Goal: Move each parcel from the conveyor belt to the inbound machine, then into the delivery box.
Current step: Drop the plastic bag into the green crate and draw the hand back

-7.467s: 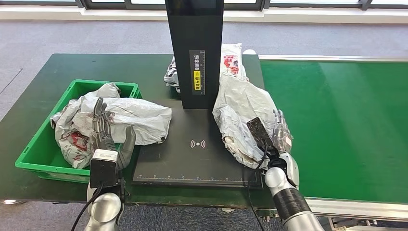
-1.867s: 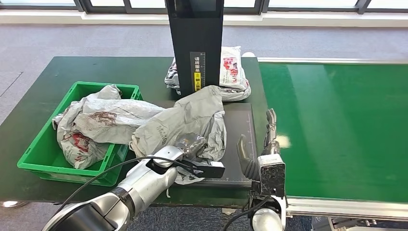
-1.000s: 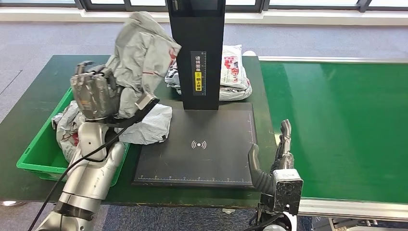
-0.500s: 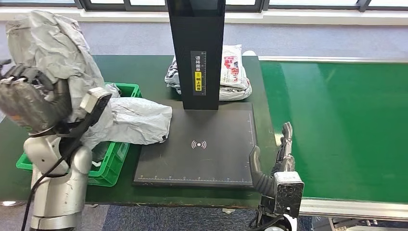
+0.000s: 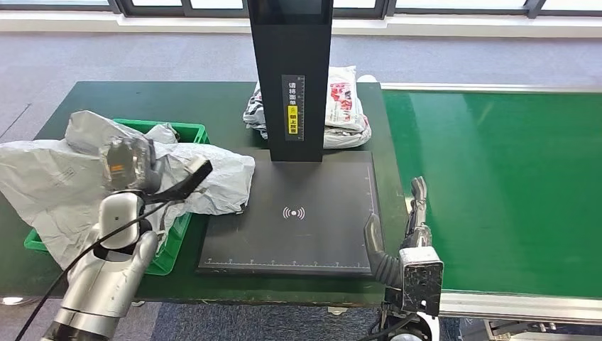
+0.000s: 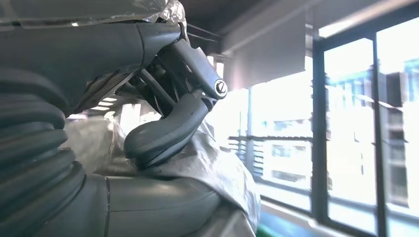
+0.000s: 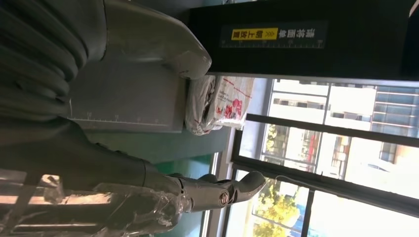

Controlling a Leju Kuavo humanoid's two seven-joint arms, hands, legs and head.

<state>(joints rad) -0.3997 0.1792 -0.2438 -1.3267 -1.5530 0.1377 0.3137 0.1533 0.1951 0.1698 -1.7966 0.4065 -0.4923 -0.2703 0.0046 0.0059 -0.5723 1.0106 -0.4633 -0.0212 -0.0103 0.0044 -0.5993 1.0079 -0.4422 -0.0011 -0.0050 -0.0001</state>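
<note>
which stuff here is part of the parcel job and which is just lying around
Part of the job:
- grey parcel held by the left hand
- green delivery box
- inbound machine
- conveyor belt
- parcels behind the machine
- right hand, empty

Lying about:
- dark table
- grey carpet

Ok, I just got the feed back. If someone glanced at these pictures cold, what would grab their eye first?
First, the big crumpled grey parcel that the left hand holds over the green delivery box at the table's left end. Next, the tall black inbound machine mid-table, a pale parcel's end over its scan pad's left edge, with more parcels heaped behind its column. The right hand waits open at the conveyor belt's near edge.
</note>
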